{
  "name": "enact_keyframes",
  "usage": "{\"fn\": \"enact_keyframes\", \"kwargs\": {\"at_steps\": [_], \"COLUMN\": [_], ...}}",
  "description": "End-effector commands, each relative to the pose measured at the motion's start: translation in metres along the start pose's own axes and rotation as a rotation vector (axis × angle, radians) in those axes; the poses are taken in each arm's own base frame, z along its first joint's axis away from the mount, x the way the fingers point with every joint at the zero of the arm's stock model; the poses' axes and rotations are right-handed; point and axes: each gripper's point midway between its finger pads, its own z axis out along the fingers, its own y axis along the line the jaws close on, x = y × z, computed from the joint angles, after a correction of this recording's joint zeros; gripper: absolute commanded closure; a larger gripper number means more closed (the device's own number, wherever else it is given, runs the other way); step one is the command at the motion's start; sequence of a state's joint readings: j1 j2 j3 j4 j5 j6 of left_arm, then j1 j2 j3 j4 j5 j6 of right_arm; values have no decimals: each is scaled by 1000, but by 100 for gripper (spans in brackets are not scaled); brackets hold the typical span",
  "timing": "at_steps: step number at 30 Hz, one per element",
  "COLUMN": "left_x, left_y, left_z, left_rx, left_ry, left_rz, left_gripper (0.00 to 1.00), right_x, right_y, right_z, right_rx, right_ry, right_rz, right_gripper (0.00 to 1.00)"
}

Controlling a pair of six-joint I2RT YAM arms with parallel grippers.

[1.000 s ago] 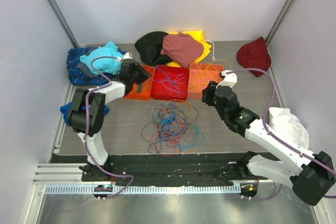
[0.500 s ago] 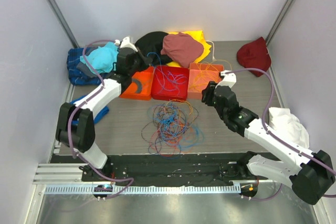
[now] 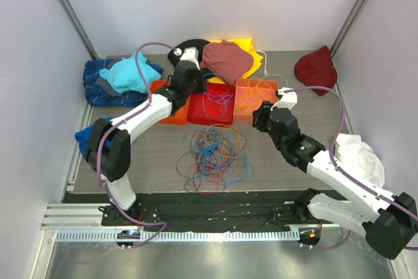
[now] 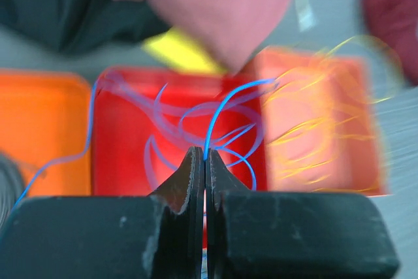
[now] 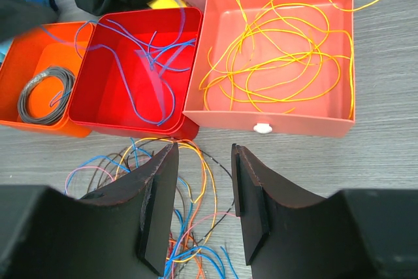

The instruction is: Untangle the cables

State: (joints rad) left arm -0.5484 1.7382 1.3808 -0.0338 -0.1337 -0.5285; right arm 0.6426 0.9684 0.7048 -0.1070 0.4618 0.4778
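Observation:
A tangle of thin cables [image 3: 214, 153] in orange, blue, red and yellow lies on the table in front of three trays; part of it shows in the right wrist view [image 5: 189, 227]. My left gripper [image 3: 185, 78] is over the back of the red tray [image 3: 212, 104], shut on a blue cable [image 4: 225, 106] that rises from its tips [image 4: 205, 156]. Blue and purple cables lie in the red tray [image 5: 134, 63]. Yellow cables [image 5: 281, 50] fill the salmon tray [image 5: 277, 122]. My right gripper [image 5: 201, 213] is open and empty above the tangle's right edge.
An orange tray [image 5: 26, 63] holds a grey coiled cable [image 5: 46, 93]. Clothes lie around: black, maroon and yellow pieces [image 3: 215, 57] behind the trays, blue and teal [image 3: 117, 76] at left, dark red [image 3: 316, 68] at back right, white [image 3: 356, 155] at right.
My left gripper has swung right from the orange tray to the back of the red tray, carrying the blue cable. The right arm has barely moved.

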Motion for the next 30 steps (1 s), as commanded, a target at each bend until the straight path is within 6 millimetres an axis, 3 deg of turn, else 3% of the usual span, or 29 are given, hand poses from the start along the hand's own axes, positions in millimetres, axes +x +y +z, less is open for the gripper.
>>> {"fn": "enact_keyframes", "kwargs": {"at_steps": [1,11,13,14,15,16,17,18,27,30], "left_x": [35,82,81,78,74,76,58,49,-39,-46], "left_y": [30,68,69,69,66,70,62,60,33,32], "left_z": [11,30,29,26,23,18,9,5,-62,-76], "left_rx": [-107,-262,-269,-267,-265,-267,-251,-246,-183,-182], "left_ry": [75,239,243,231,212,208,159,132,-104,-126], "left_rz": [56,151,154,149,152,159,152,150,121,110], "left_gripper": [100,100,81,69,46,39,31,1,0,0], "right_x": [-7,-4,-3,-3,-4,-4,-3,-2,1,3], "right_y": [-1,0,-1,-1,-2,-1,-2,-1,1,2], "right_z": [-4,-1,-1,-1,-1,-1,0,0,2,1], "right_rx": [6,6,8,8,12,10,12,10,-3,-9], "right_ry": [-31,-22,-22,-21,-24,-24,-21,-20,-16,-11], "right_rz": [16,12,9,7,7,9,7,7,22,22], "right_gripper": [54,54,54,54,54,54,54,54,54,54]}}
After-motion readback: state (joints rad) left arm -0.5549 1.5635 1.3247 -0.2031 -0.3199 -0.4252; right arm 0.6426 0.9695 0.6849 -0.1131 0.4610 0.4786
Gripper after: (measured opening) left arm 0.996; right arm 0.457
